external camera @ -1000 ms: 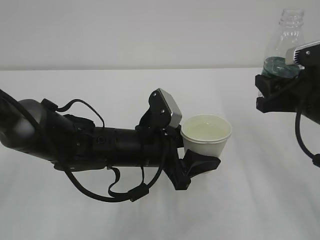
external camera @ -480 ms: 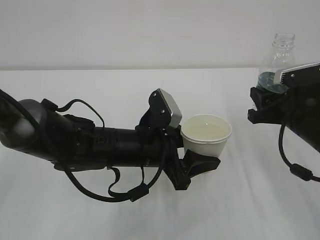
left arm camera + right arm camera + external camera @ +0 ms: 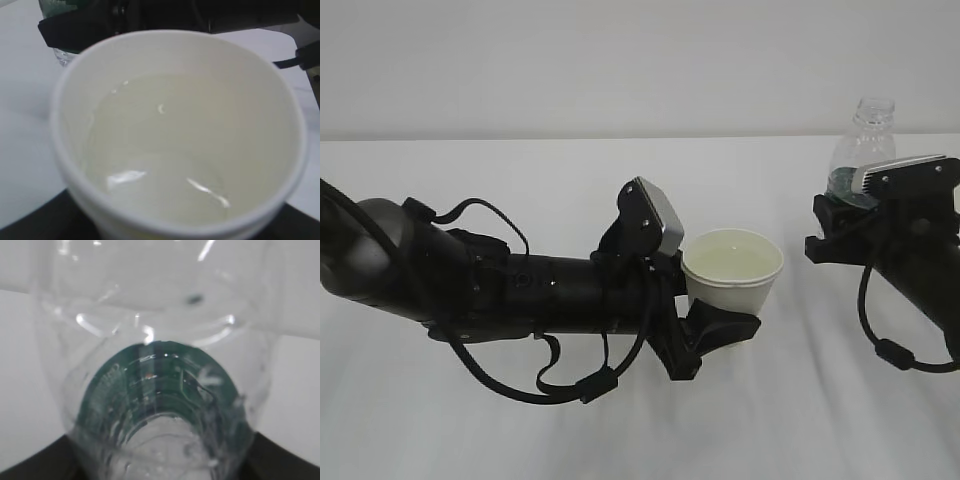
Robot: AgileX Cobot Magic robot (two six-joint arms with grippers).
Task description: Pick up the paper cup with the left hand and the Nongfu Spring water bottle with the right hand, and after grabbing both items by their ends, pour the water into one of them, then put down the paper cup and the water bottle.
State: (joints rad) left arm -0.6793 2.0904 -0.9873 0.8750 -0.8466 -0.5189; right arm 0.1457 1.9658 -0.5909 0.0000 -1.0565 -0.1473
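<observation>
water (image 3: 165, 165), clear and colourless, fills much of the small white tapered paper cup (image 3: 732, 270) with its rolled rim, so the pour itself looks finished. the left hand (image 3: 705, 330), a black arm with loose black cables and a silver-grey plate, is closed around the cup's lower wall and holds it upright above the white table (image 3: 620, 430); it has not shifted over the last second. what has changed is on the other side: the right hand (image 3: 845, 225), the slimmer black arm with a silver-grey plate and a black cable, has come down steadily and a little inward, carrying the small clear ribbed plastic nongfu spring water bottle (image 3: 860, 150) with its dark green label, which now sits noticeably lower than a second ago. its jaws are clamped on the bottle's lower body, and the uncapped neck rises straight above them. in the right wrist view the bottle fills the space just ahead of the gripper and looks nearly empty, with only droplets on the plastic. judging by this descent, the put-down stage has begun with the bottle, which appears close to the table though contact cannot be told; the cup, well apart to the right hand's left, has yet to be lowered and released.
</observation>
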